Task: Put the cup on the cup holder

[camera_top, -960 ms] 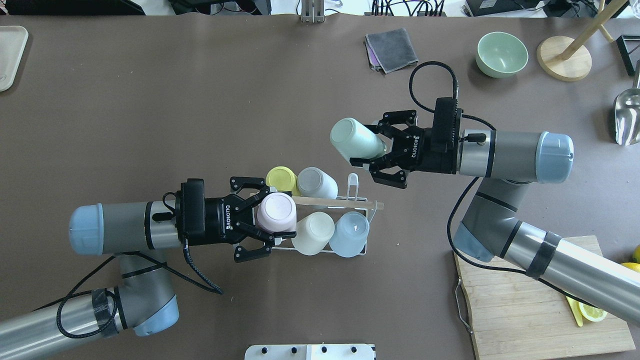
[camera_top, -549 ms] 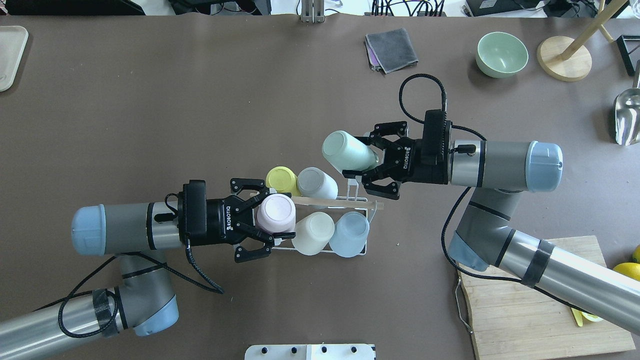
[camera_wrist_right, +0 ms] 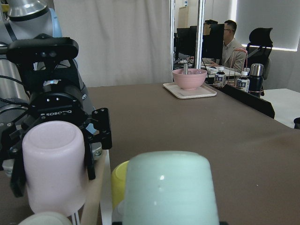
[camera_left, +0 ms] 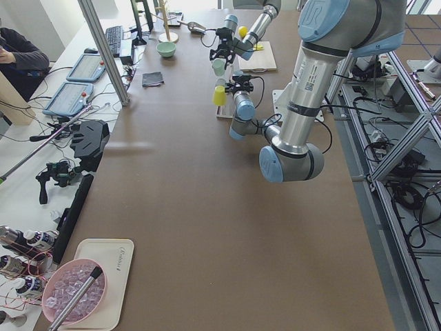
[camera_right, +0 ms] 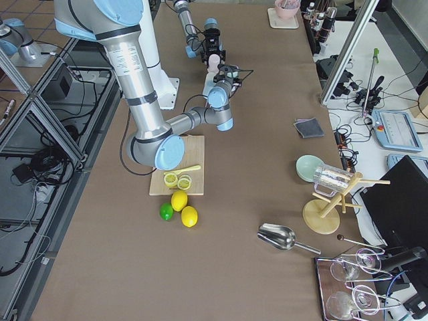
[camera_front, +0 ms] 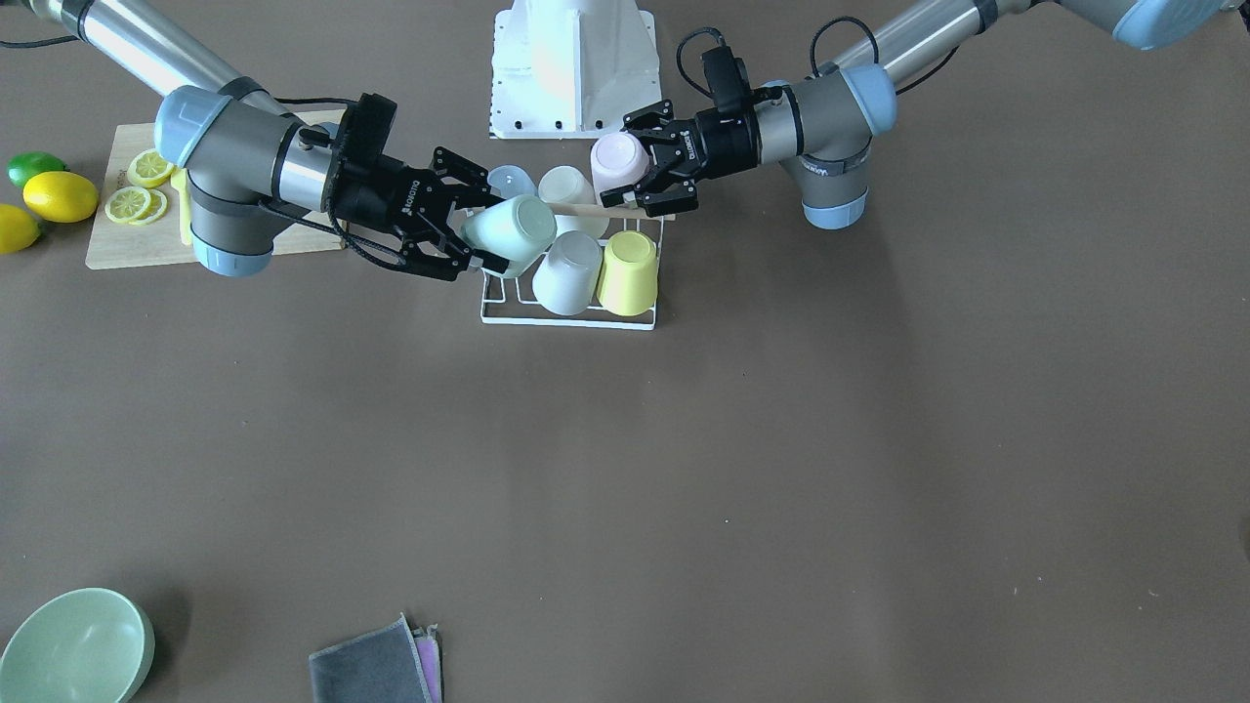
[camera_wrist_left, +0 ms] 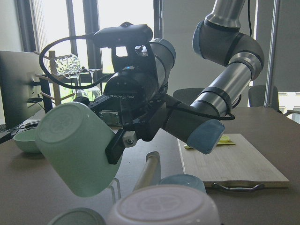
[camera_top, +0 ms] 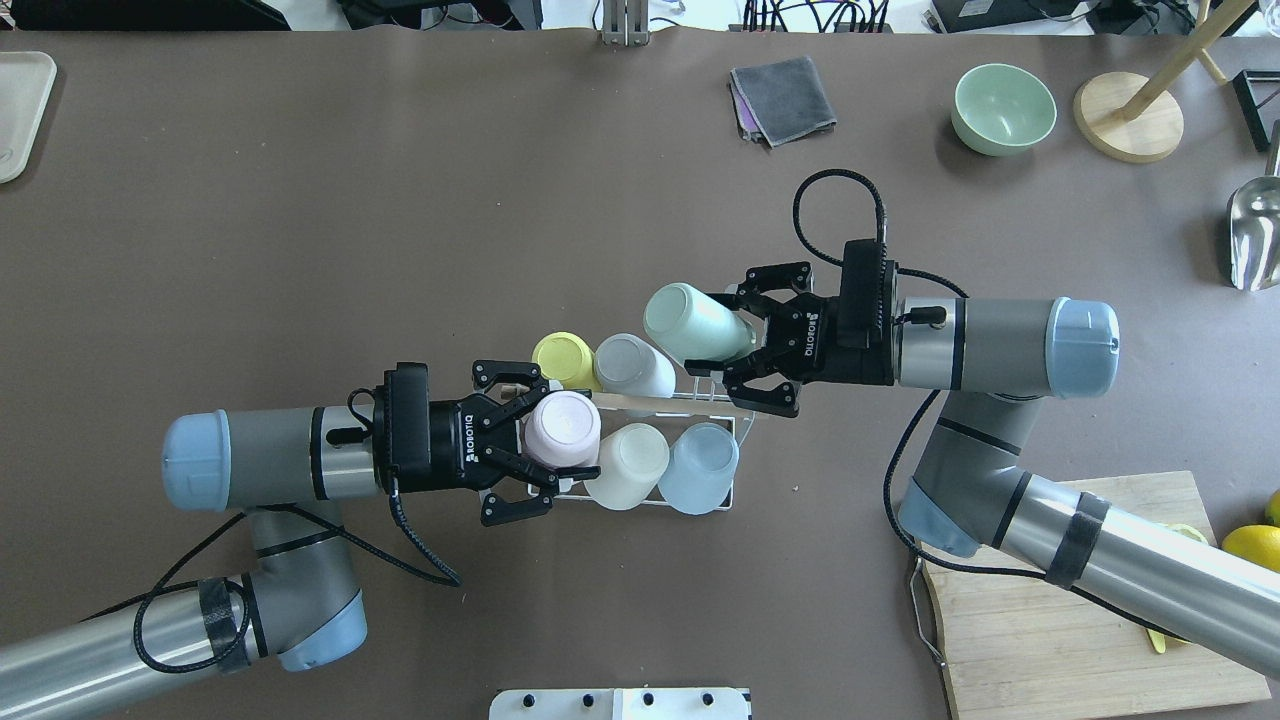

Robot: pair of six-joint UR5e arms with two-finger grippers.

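Ideally, the right claw (camera_top: 722,330) is squaring its clutched mint-green cup (camera_top: 693,322) over the vacant corner of the cup holder (camera_front: 566,322), the left claw (camera_top: 562,424) clasping the pink cup (camera_top: 560,430).

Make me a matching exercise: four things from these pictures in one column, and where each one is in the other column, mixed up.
1. mint cup
2. pink cup
3. yellow cup
4. green bowl

A. upside down on the rack, no gripper around it
B. in the left gripper
C. beside the round wooden base
D. in the right gripper

Pairs: 1-D, 2-B, 3-A, 4-C
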